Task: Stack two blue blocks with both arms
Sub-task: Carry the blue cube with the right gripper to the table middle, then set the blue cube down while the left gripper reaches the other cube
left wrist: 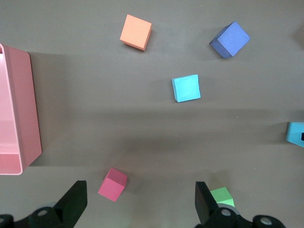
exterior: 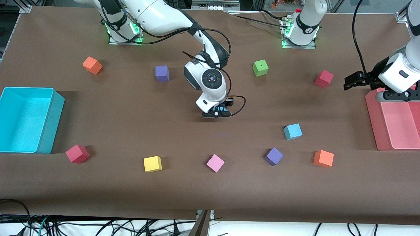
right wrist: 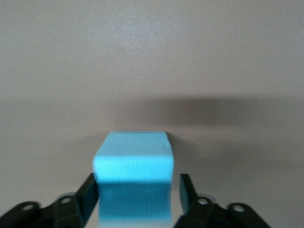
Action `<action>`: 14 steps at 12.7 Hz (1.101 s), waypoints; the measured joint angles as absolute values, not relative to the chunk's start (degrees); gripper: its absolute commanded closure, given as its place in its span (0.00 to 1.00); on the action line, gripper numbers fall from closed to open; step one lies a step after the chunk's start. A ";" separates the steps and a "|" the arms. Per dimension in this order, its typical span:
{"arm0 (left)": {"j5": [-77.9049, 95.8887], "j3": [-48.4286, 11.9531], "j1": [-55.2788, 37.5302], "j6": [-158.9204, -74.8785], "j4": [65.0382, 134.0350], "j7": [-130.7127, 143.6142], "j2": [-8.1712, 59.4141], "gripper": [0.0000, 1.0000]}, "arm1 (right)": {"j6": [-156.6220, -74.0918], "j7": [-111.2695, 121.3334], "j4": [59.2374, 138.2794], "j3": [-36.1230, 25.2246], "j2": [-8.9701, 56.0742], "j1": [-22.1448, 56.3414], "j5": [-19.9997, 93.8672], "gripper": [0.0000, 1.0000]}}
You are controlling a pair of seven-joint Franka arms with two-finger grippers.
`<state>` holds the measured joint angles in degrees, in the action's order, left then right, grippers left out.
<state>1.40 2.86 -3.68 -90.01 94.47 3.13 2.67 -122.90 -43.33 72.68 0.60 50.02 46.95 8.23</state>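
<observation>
Finding: the right gripper (exterior: 217, 113) is low at the centre of the front view. Its fingers are spread either side of one light sky-blue foam cube (right wrist: 133, 152), one finger just clear of it.

The second sky-blue foam cube (exterior: 292, 131) lies lower in frame, toward the left arm's end. It is judged nearer the left gripper (exterior: 352, 82), which hangs with fingers wide apart and empty beside the pink tray (exterior: 377, 131).

A purple foam cube (exterior: 273, 156) and an orange foam cube (exterior: 323, 158) sit near it, not touching. Bare cloth lies between the blue cubes.
</observation>
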 measured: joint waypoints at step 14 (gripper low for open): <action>5.08 2.37 -3.55 -93.33 94.54 3.62 6.04 0.00 | -107.88 13.83 69.83 -1.29 41.27 33.67 13.07 0.00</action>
<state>5.08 2.37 -3.55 -93.33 94.54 3.62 6.04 -107.88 13.83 69.83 -1.29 41.27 33.67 13.07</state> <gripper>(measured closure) 0.000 0.000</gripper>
